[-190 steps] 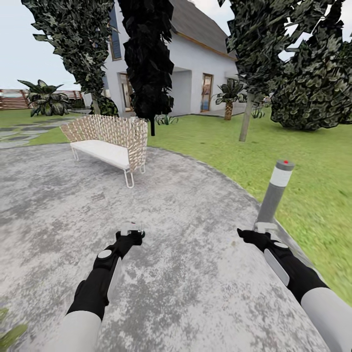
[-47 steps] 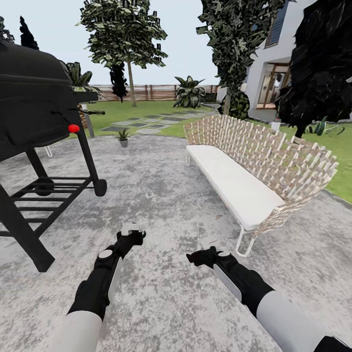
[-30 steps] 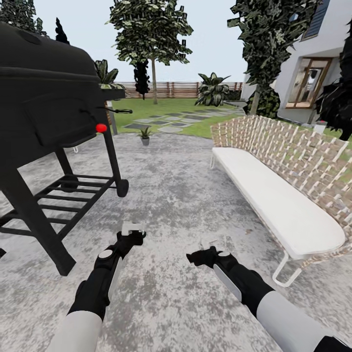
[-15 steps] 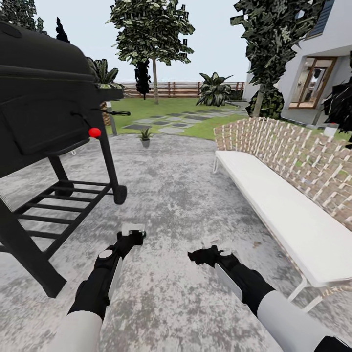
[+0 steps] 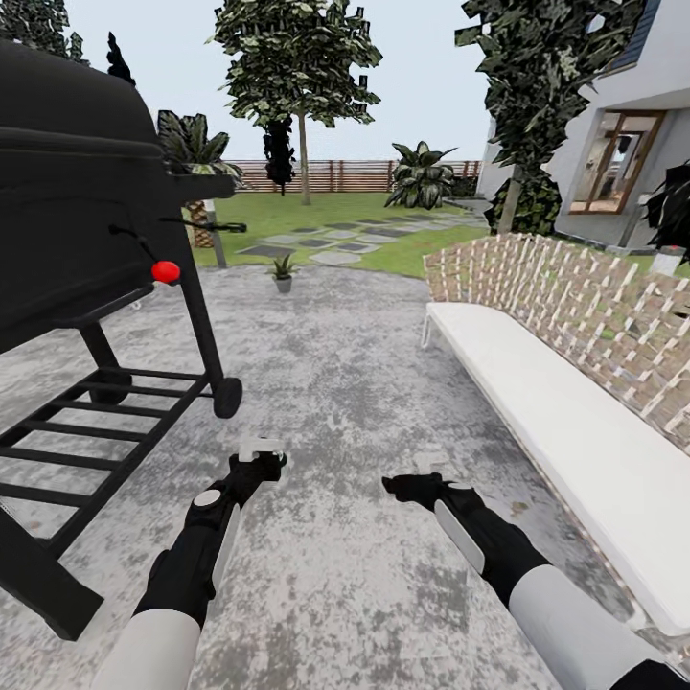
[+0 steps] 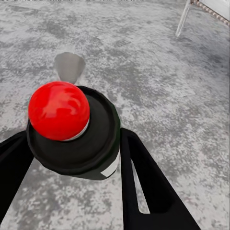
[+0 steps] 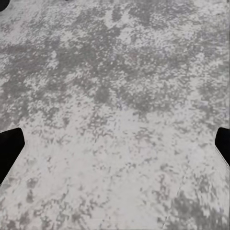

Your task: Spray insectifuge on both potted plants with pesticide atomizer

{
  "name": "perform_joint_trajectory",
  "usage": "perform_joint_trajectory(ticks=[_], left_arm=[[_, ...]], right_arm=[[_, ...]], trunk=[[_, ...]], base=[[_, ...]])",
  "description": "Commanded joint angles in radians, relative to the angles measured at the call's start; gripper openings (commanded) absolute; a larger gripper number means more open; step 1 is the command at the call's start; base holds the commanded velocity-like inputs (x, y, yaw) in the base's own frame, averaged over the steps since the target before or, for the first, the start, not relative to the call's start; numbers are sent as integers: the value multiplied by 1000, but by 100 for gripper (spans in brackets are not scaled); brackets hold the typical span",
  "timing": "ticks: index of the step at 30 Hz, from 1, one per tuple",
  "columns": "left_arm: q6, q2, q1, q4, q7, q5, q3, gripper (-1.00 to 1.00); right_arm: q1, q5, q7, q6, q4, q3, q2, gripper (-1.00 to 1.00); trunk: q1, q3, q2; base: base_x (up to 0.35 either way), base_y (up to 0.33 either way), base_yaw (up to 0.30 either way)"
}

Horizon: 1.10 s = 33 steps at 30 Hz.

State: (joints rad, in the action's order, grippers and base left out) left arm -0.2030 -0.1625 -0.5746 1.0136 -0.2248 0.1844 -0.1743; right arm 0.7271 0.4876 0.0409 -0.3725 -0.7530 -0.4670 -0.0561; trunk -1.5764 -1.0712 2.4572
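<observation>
Dark-green and red-dotted, the pesticide atomizer (image 6: pixel 79 139) is sitting clamped between your left gripper's (image 5: pixel 259 458) fingers (image 6: pixel 143 184), held out over the mottled patio (image 5: pixel 364 383). Your right gripper (image 5: pixel 407 484) is hanging spread wide with nothing in it. One potted plant (image 5: pixel 283 272) is standing far ahead at the patio's edge, between the black grill (image 5: pixel 77 230) and the wicker bench (image 5: pixel 565 383).
</observation>
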Motion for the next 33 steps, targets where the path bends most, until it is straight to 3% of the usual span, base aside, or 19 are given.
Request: perform_joint_trajectory(ticks=[1, 22, 24, 27, 33], left_arm=[[-4, -2, -1, 2, -9, 10, -5, -100], [-4, -6, -1, 2, -10, 10, -5, -100], [-4, -8, -1, 2, -10, 10, -5, -100], [-4, -12, -1, 2, -10, 10, -5, -100], [-4, -12, -1, -21, -10, 12, -4, -100]], right_arm=[[1, 6, 4, -3, -2, -6, -1, 100], [1, 5, 7, -17, -2, -1, -1, 100], [1, 5, 32, -17, -2, -1, -1, 100], [1, 6, 159, -17, -2, -1, -1, 100], [1, 8, 200, -17, -7, -9, -2, 100]], trunk=[[0, -1, 0], [0, -1, 0], [0, -1, 0], [0, -1, 0], [0, -1, 0]], base=[[339, 0, 0], [339, 0, 0], [339, 0, 0], [339, 0, 0], [339, 0, 0]])
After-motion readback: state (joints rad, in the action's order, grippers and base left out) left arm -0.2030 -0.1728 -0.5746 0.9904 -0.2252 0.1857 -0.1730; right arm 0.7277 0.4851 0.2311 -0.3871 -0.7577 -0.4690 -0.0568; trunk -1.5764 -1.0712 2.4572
